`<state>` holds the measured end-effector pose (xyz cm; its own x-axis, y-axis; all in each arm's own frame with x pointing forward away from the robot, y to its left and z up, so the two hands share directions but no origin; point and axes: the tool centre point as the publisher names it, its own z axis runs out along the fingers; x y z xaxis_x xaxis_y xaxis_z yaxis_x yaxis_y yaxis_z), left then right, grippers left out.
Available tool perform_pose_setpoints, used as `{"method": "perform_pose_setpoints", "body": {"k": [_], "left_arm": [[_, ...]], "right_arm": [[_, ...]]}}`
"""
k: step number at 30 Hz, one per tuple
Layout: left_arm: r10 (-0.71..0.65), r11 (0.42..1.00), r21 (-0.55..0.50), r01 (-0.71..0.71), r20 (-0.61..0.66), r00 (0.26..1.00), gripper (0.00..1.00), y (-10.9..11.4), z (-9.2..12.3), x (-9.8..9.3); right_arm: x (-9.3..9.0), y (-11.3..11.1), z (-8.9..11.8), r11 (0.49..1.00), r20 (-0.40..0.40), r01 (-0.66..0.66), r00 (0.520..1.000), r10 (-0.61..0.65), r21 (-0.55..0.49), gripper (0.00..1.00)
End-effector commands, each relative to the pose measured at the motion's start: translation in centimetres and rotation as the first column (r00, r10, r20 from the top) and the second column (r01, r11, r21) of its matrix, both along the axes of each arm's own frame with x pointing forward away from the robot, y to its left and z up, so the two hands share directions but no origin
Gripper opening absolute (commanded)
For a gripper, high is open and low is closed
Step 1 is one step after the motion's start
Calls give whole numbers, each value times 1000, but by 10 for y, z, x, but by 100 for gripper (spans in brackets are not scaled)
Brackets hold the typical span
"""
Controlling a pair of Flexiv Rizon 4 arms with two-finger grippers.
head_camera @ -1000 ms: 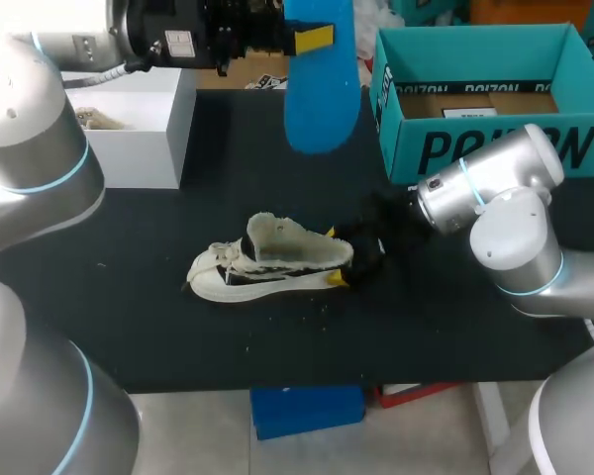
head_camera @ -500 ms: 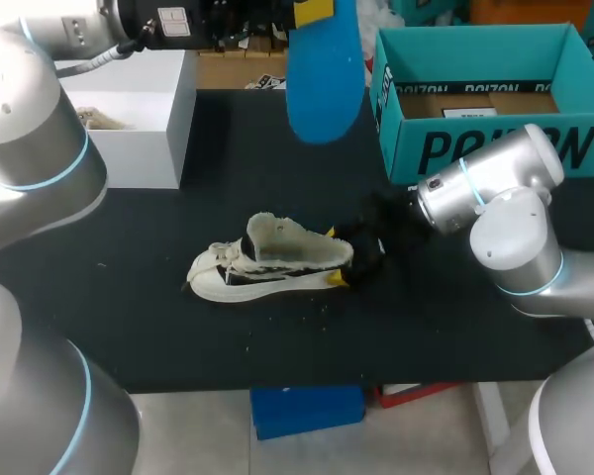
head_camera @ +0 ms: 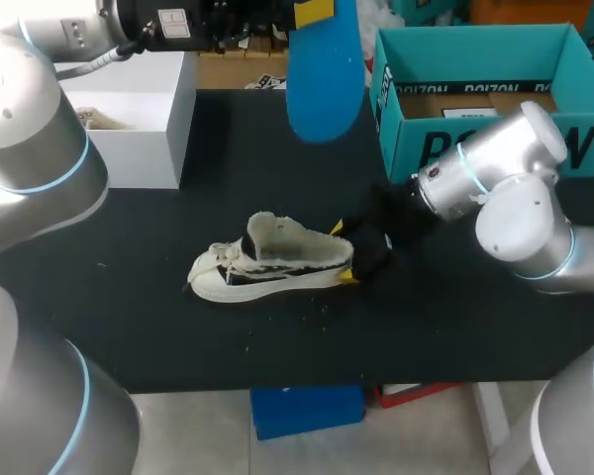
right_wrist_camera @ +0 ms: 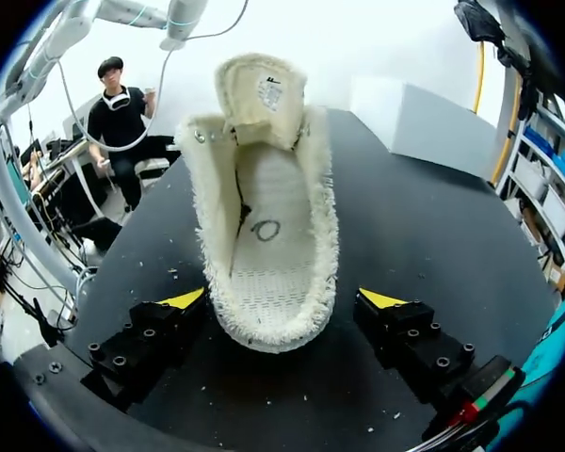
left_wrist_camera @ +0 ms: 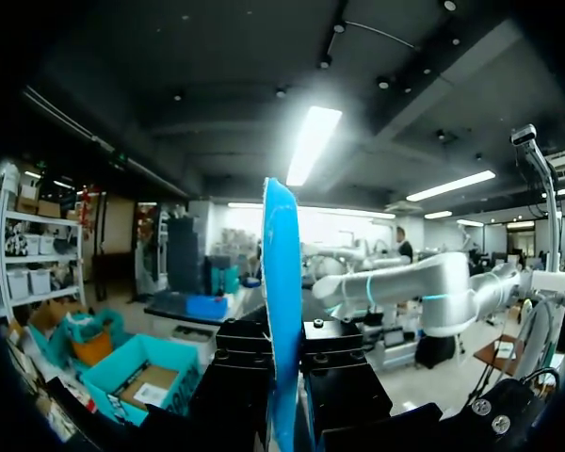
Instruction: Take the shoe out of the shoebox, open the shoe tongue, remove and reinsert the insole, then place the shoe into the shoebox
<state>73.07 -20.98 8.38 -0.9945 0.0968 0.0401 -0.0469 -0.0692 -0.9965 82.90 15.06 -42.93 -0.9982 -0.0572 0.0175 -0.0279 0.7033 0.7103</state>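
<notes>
Shoe: the cream low shoe with frayed, fuzzy edges (head_camera: pixel 272 259) lies on the black surface (head_camera: pixel 228 178), out of its box, toe toward my left and heel toward my right arm.
Tongue: in the right wrist view it is folded up and forward, so the mouth of the shoe (right_wrist_camera: pixel 264 235) gapes and the bare woven footbed shows.
Insole: the flat blue insole (head_camera: pixel 324 74) is out of the shoe, hanging in the air above the far side of the surface.
Left hand: the left hand (head_camera: pixel 312 12) is clamped on the insole's middle. Its own camera shows the insole (left_wrist_camera: pixel 282 311) edge-on between the two black fingers.
Right hand: the right hand (head_camera: pixel 345 253) is spread wide at the heel, a yellow tip just beside each side. It appears to have hold of nothing.
Shoebox: the white cardboard shoebox stands open at the far left, well apart from the shoe.
Other: a teal carton sits at the far right.
Done, by my reading: shoe taken out, tongue opened, insole removed.
Left: slide the insole back in, then put the shoe into the shoebox.
</notes>
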Motion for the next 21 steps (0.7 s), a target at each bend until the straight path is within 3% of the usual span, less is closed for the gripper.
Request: {"method": "perform_pose_setpoints", "body": {"k": [1,9,13,21], "left_arm": [[4,1000,1,-4,0,1000,0,-1,0,-1],[4,1000,1,-4,0,1000,0,-1,0,-1],[4,1000,1,-4,0,1000,0,-1,0,-1],[4,1000,1,-4,0,1000,0,-1,0,-1]], "right_arm": [[0,-7,21,982,2,-24,1000,25,-185,100],[2,-9,30,891,-10,-85,996,90,-446,100],[1,-9,32,832,9,-42,998,56,-553,100],[-1,-11,34,779,49,22,999,11,-627,100]]}}
